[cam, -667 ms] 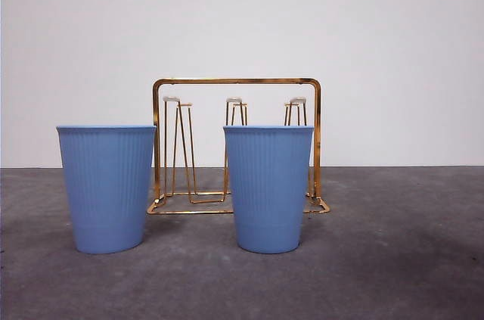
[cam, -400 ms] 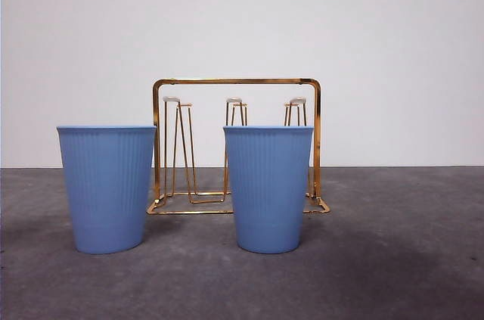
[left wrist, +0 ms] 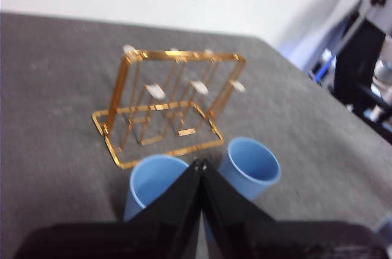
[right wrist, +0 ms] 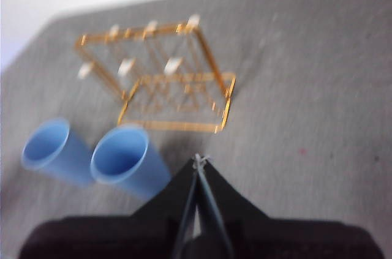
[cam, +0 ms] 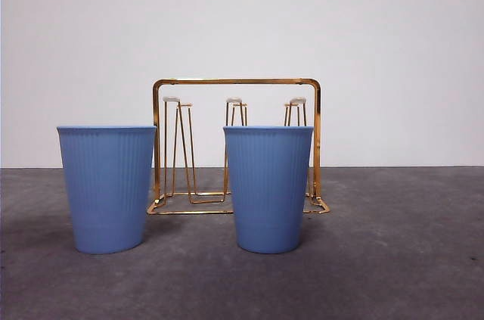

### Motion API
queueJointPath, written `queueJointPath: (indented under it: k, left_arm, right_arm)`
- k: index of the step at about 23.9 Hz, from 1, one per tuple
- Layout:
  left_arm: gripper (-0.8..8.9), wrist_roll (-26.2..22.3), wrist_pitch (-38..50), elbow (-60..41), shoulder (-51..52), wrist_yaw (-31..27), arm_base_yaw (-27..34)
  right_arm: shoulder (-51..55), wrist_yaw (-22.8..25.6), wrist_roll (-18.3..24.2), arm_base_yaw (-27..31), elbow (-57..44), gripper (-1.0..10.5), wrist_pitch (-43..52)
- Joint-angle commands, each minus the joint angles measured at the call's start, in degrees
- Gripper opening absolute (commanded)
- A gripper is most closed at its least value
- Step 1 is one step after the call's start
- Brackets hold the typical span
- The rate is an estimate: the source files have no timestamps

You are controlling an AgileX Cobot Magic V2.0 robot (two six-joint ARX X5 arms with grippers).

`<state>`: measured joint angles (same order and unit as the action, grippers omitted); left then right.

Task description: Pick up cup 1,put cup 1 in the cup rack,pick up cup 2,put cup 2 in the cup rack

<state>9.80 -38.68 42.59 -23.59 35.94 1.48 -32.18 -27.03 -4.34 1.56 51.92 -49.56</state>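
Table (cam: 393,259): dark grey, matte surface, meeting a white wall at its far edge. On it I count two blue ribbed cups, upright with mouths open, the left cup (cam: 107,187) and the right cup (cam: 268,187) standing apart. Just behind them, the gold wire cup rack (cam: 236,146) rests on its rectangular base.

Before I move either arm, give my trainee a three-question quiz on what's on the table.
1. True or false: a blue cup hangs on the cup rack.
2. How many blue cups stand on the table?
3. Both claws are: A) open, B) shut, C) gripping cups.

Key: 1. False; the left cup and right cup stand upright in front of the rack. 2. Two. 3. B; the left claw and right claw are shut, holding nothing.
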Motion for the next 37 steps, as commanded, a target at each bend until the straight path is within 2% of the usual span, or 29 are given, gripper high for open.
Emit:
queueJointPath:
  k: [1, 3, 7, 17, 18, 19, 21, 22, 25, 27, 30, 35, 37]
  left_arm:
    - [-0.06, -5.18, -5.53, 4.63, -2.84, 0.55, -0.76]
    - [-0.06, -7.02, -9.16, 7.74, -4.87, 0.57, -1.6]
    - [-0.06, -9.6, -14.47, 13.11, -8.33, 0.57, -3.98]
    - [0.06, -10.08, -16.5, 17.53, -12.09, 0.74, -7.93]
    - [0.68, -10.05, -16.5, 17.53, -12.35, 0.83, -7.93]
    - [2.24, -10.05, -16.5, 17.53, -12.61, 1.68, -7.96]
    - [6.13, -9.73, -16.04, 17.53, -13.42, 4.72, -7.98]
    - [6.61, -9.18, -15.67, 17.53, -13.9, 6.23, -8.17]
    - [6.6, -8.5, -14.69, 17.53, -15.52, 10.62, -9.14]
    - [6.6, -7.93, -13.09, 17.53, -16.46, 12.11, -10.1]
    - [6.6, -5.84, -10.12, 17.53, -17.7, 17.38, -11.72]
    - [6.6, -3.8, -7.52, 17.53, -19.58, 21.49, -14.49]
    - [6.6, -3.8, -7.5, 17.53, -20.09, 21.49, -15.41]
  right_arm:
    - [-4.31, -2.14, 9.22, -0.07, 6.71, -0.1, -8.76]
    - [-7.02, -4.07, 11.67, -0.11, 10.56, -0.1, -13.64]
    - [-10.86, -6.21, 13.88, -0.94, 16.11, -0.1, -18.95]
    - [-13.49, -6.29, 14.84, -3.93, 19.91, 0.1, -21.79]
    - [-13.77, -6.73, 14.84, -3.93, 19.93, 0.6, -21.16]
    - [-13.79, -7.45, 14.82, -3.93, 19.93, 1.7, -20.72]
    - [-13.86, -9.88, 14.8, -3.96, 19.93, 4.4, -20.33]
    - [-14.32, -10.86, 14.38, -4.24, 19.93, 5.4, -19.85]
    - [-16.66, -12.41, 12.68, -5.9, 19.93, 5.4, -17.64]
    - [-19.43, -12.39, 9.77, -7.78, 20.0, 5.4, -15.69]
    - [-25.92, -9.29, 7.15, -13.03, 20.13, 5.4, -12.39]
    - [-39.6, 4.68, 1.88, -24.63, 20.59, 5.4, -5.18]
    - [-45.18, 8.2, 0.83, -28.06, 21.03, 5.3, -3.32]
